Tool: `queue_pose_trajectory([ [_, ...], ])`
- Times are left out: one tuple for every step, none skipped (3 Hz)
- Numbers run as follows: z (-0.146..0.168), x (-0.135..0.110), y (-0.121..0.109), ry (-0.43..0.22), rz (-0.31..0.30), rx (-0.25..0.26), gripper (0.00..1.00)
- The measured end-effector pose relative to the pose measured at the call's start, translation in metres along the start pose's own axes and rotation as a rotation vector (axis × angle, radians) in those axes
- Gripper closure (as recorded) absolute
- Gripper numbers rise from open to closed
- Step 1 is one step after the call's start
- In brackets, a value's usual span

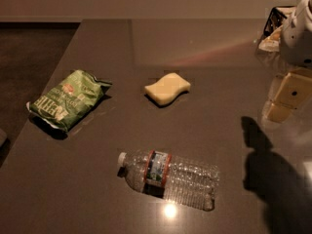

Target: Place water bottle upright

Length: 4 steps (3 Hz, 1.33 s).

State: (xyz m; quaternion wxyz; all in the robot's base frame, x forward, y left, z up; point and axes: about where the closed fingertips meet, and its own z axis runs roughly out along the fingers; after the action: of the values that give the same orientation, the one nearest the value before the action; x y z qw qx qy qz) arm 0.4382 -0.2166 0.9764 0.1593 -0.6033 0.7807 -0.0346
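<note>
The water bottle [168, 178] lies on its side on the dark counter [97, 199], near the front middle. It is clear and ribbed, with a white cap pointing left and a blue-green label edged in red. My gripper [285, 99] hangs at the right edge of the view, above the counter, well to the right of and beyond the bottle. It is not touching the bottle. Its shadow falls on the counter to the right of the bottle.
A green chip bag [68, 99] lies at the left, near the counter's left edge. A pale yellow sponge [167, 88] lies in the middle, beyond the bottle. A dark holder with packets [274, 29] stands at the far right corner.
</note>
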Motion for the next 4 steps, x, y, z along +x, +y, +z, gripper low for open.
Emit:
queue_pose_trajectory([
  [0.0,0.0,0.0,0.0,0.0,0.0,0.0],
  [0.008,-0.014,0.014,-0.014,-0.031,-0.043,0.0],
  [0.021,-0.053,0.052,-0.12,-0.085,-0.166,0.0],
  [0.025,-0.081,0.079,-0.195,-0.098,-0.246,0.0],
])
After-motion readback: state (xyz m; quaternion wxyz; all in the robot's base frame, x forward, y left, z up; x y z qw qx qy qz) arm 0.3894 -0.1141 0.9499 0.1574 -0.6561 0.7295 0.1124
